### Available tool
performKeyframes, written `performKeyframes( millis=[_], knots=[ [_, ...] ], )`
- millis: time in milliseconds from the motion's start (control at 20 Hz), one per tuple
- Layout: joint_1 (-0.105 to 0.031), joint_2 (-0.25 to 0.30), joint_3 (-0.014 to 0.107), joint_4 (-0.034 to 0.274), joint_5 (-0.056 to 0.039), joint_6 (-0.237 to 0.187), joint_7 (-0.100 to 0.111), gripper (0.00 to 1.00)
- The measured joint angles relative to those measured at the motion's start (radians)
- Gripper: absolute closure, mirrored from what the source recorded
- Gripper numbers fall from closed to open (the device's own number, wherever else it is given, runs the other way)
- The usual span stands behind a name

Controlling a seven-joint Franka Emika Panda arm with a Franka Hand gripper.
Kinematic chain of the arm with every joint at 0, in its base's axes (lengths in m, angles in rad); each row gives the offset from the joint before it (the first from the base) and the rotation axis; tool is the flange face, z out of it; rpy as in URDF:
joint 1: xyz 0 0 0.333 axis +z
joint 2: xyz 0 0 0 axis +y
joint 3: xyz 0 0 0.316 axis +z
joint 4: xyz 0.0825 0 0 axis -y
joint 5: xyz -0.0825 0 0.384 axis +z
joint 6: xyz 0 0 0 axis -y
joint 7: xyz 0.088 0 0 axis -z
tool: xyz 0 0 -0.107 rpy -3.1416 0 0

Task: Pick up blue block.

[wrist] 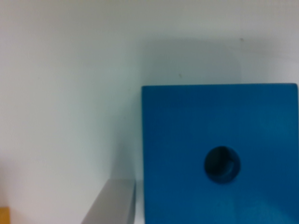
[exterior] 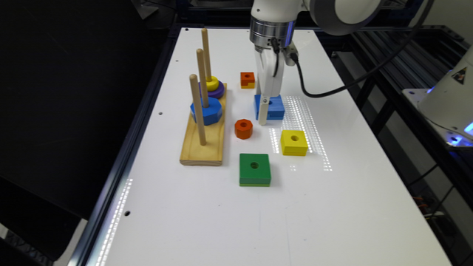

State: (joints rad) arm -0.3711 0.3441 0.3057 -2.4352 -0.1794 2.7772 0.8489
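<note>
White table, glossy, runs from the lower edge of the exterior view up toward the top centre, with black cloth to the frame's left and dark metal framing to the right. Left of centre lies a wooden base with three upright pegs; the middle peg carries a blue octagon, and the far peg a purple ring with a yellow ring on it. Just right of the base sits an orange octagon, loose on the table, and above it, further back, a small orange block. Low in the middle of the frame lies a green block. At centre is the blue block, flat on the table, its round hole up; the gripper reaches straight down onto it from the top of the frame, one pale finger standing at the block's near side. Right and below rests a yellow block. A black cable loops from the wrist toward the upper right.

In the wrist view the block takes the lower right, and one grey finger stands at the bottom just beside its edge — whether it touches, and whether the jaws are apart or clamped, I cannot tell
</note>
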Motion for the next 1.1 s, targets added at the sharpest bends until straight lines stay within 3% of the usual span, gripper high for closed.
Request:
performKeyframes(
  millis=[300,450,1100],
  knots=[
    [0.000,0.004,0.003,0.002,-0.0417,-0.001,0.043,0.00],
    [0.002,0.005,0.008,0.002,-0.0520,-0.002,0.059,0.00],
    [-0.001,0.005,0.007,0.001,-0.0509,-0.002,0.062,0.00]
  ],
)
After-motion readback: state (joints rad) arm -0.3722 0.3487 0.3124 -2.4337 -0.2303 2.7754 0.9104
